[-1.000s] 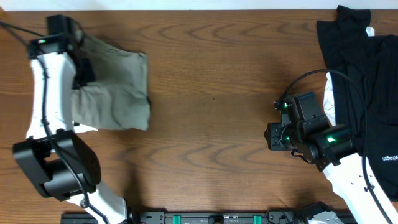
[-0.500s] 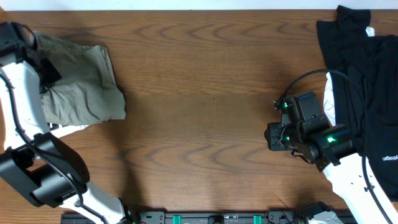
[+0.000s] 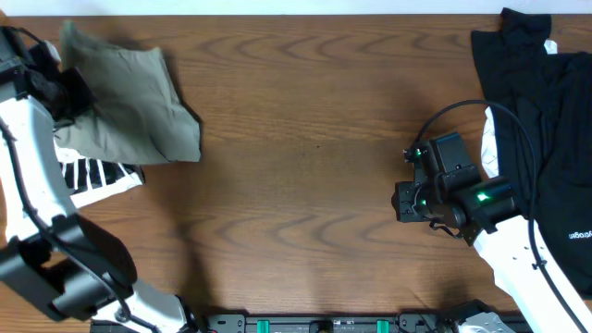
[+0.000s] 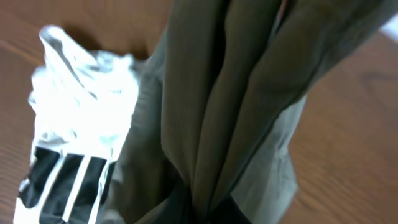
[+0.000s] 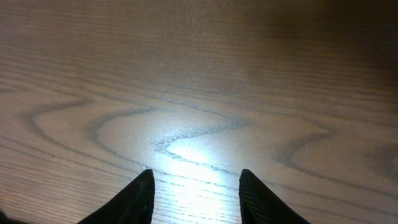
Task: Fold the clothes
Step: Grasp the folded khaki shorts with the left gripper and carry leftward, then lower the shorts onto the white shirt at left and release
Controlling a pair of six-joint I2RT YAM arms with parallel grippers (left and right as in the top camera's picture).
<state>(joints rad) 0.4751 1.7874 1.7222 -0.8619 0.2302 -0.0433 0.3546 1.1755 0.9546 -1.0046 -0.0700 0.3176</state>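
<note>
My left tool (image 4: 198, 210) pinches the bunched shorts (image 3: 129, 97) over the white tee (image 3: 97, 176), probably to stack them, while my right tool (image 5: 194, 186) hangs half-spread above the desk (image 5: 199, 74).

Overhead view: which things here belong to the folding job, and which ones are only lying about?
Part of the job:
khaki-grey shorts, held up at the left end of the table
left gripper, shut on the shorts
white tee with black bars, under the shorts

Only lying about:
black garments, at the right edge
</note>
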